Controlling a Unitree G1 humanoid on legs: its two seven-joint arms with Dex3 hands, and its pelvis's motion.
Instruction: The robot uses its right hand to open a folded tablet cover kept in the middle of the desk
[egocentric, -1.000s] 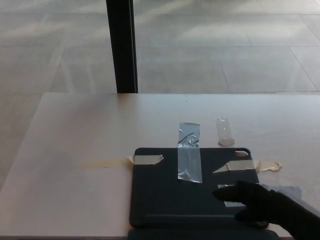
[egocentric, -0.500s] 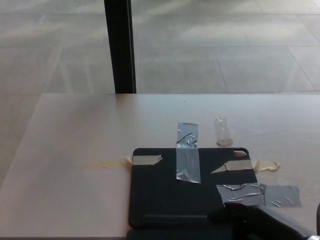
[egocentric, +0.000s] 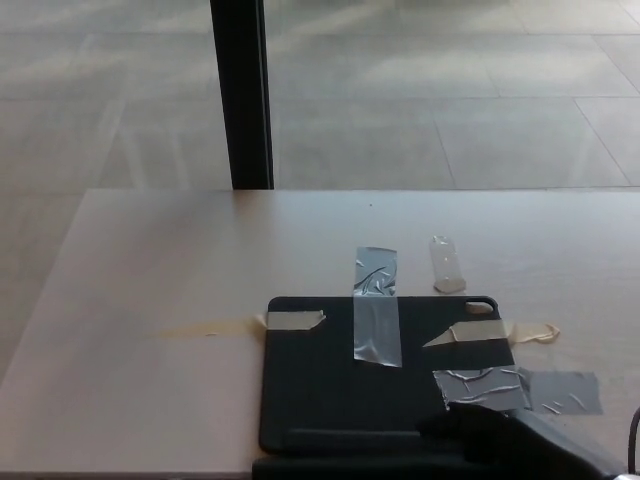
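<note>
A dark folded tablet cover (egocentric: 350, 390) lies flat on the light desk (egocentric: 200, 290), near the front edge and a little right of the middle. Strips of grey and beige tape hold it to the desk along its far and right edges. My right hand (egocentric: 500, 435) comes in from the bottom right and rests over the cover's near right corner, its black fingers (egocentric: 450, 422) pointing left along the near edge. Much of the hand is cut off by the picture's bottom edge. My left hand does not show.
A grey tape strip (egocentric: 377, 318) crosses the cover's far edge. Another grey patch (egocentric: 520, 390) spans its right edge. A clear tape scrap (egocentric: 447, 264) lies on the desk behind. A black post (egocentric: 240, 95) stands beyond the desk's far edge on a tiled floor.
My right hand has drawn back toward the near edge of the cover, uncovering the grey tape patch on the right. In the last half second it has hardly moved.
</note>
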